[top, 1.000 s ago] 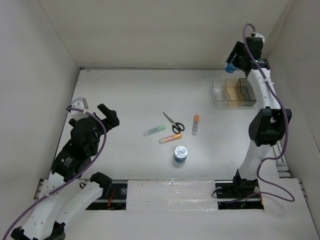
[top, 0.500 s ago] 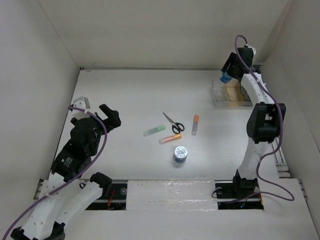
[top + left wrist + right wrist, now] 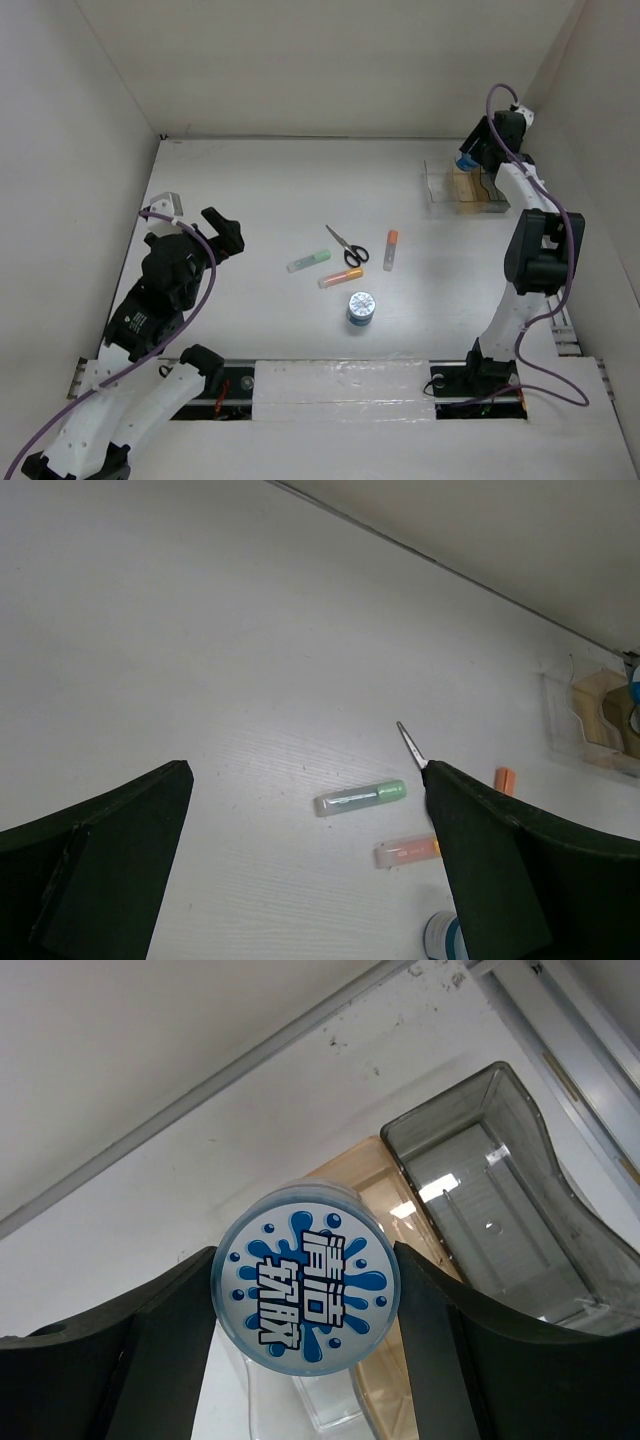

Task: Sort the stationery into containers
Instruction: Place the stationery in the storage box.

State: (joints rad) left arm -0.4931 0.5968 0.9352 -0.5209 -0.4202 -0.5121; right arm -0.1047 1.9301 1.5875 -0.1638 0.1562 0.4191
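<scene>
The right gripper (image 3: 308, 1290) pinches a blue-and-white tub (image 3: 308, 1276) by its sides, one finger (image 3: 150, 1350) pressed on each flank and the printed face turned toward the wrist camera. The right arm is stretched far up the table (image 3: 250, 180), its upper link upright and its forearm reaching into the far right corner. There the wrist hangs over the desk organiser (image 3: 437, 186). Below the tub lies the tan compartment (image 3: 385, 1195), with the dark grey compartment (image 3: 500, 1180) on one side and a clear compartment (image 3: 320, 1405) on the other. The organiser sits close to the back wall (image 3: 300, 70) and the right wall (image 3: 600, 150), so room there is tight.

The left gripper (image 3: 222, 235) is spread wide and holds nothing. Its arm is folded over the table's left side, with bare surface ahead of it. At mid-table, well apart from both grippers, lie the green-ended marker (image 3: 309, 261), the scissors (image 3: 346, 247), an orange-ended marker (image 3: 340, 278), another orange-ended marker (image 3: 390, 249) and the second tub (image 3: 361, 306).
</scene>
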